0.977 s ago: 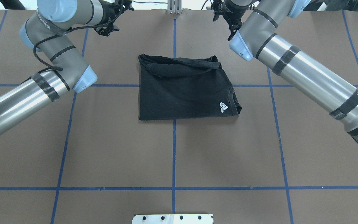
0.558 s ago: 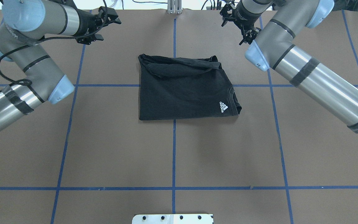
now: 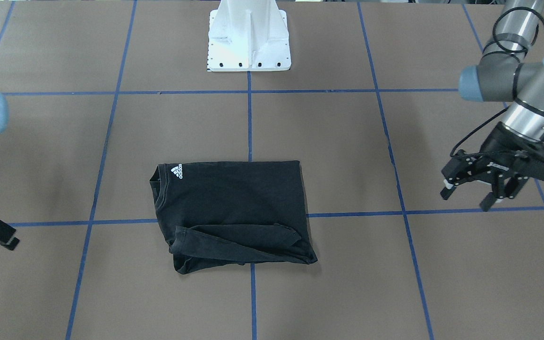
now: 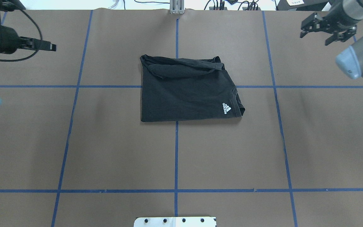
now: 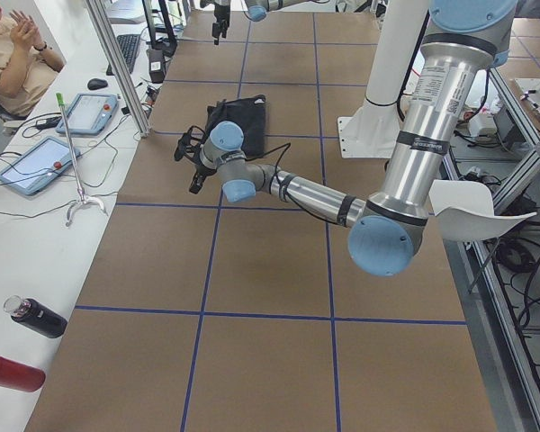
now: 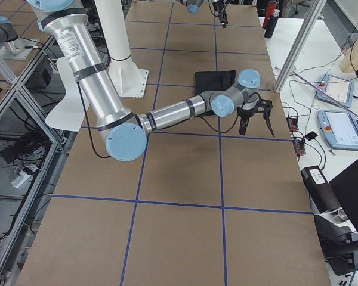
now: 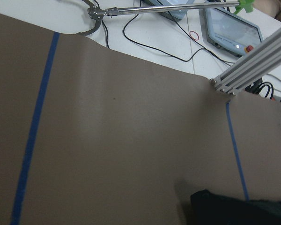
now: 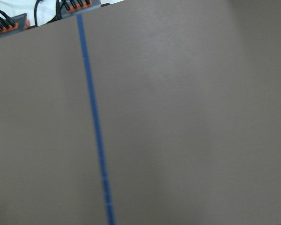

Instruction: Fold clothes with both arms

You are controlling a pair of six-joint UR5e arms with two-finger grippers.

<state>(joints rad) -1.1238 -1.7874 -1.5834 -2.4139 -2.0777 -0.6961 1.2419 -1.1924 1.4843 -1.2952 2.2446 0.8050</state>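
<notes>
Centre of table: shirt lies folded to compact rectangle, logo up. Left gripper and right gripper empty, jaws spread, well apart from shirt. Folding looks finished; next likely parking arms.

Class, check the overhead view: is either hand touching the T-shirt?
No, the left hand and right hand are out by the far corners, with bare table between each and the T-shirt.
</notes>
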